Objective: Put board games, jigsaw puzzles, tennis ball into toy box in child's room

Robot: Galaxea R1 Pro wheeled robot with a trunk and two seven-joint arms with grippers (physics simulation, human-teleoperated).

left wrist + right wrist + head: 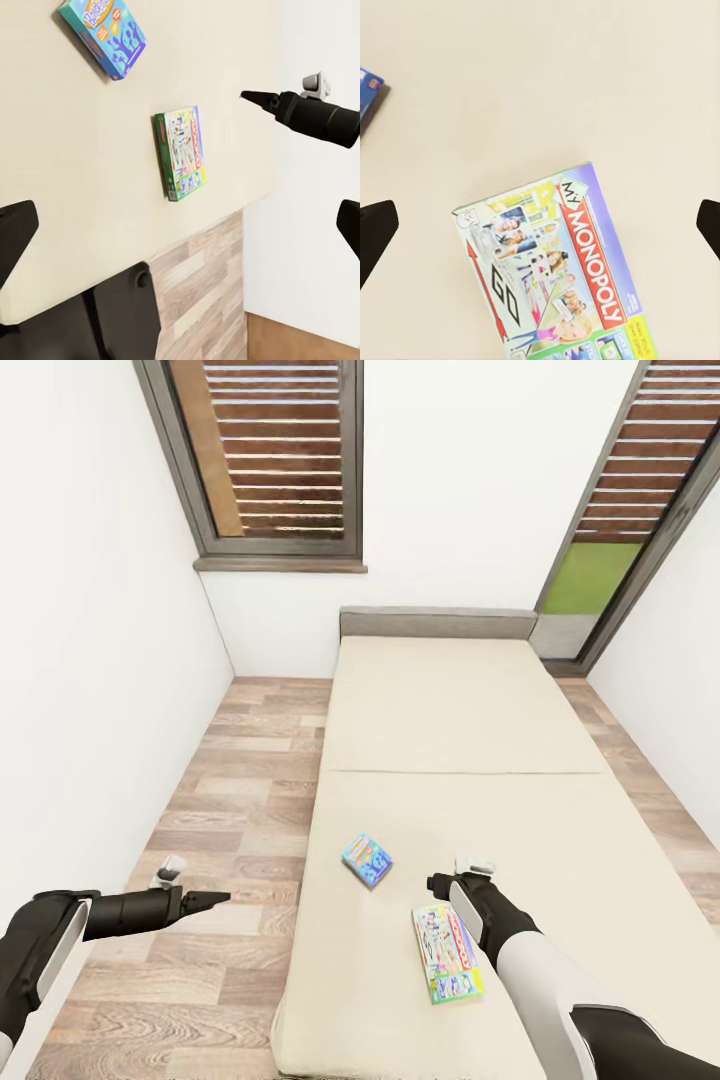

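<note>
Two board games lie on the beige bed [440,710]: a small blue square box [367,860] [103,34] and, nearer me, a longer white-green box [446,952] [180,152] [559,270]. My right gripper [437,882] [540,229] hangs open just above the white-green box's far end, holding nothing; its fingertips [376,229] stand wide apart. It appears as a dark point [253,97] in the left wrist view. My left gripper [215,899] [180,229] is open and empty over the floor left of the bed. The toy box, table, jigsaw puzzles and tennis ball are out of view.
A strip of wood-plank floor [240,790] runs between the bed and the white left wall [90,690], close to my left arm. A grey headboard [437,622] and two dark-framed windows [270,455] stand at the far end. My own dark body [112,319] is in the left wrist view.
</note>
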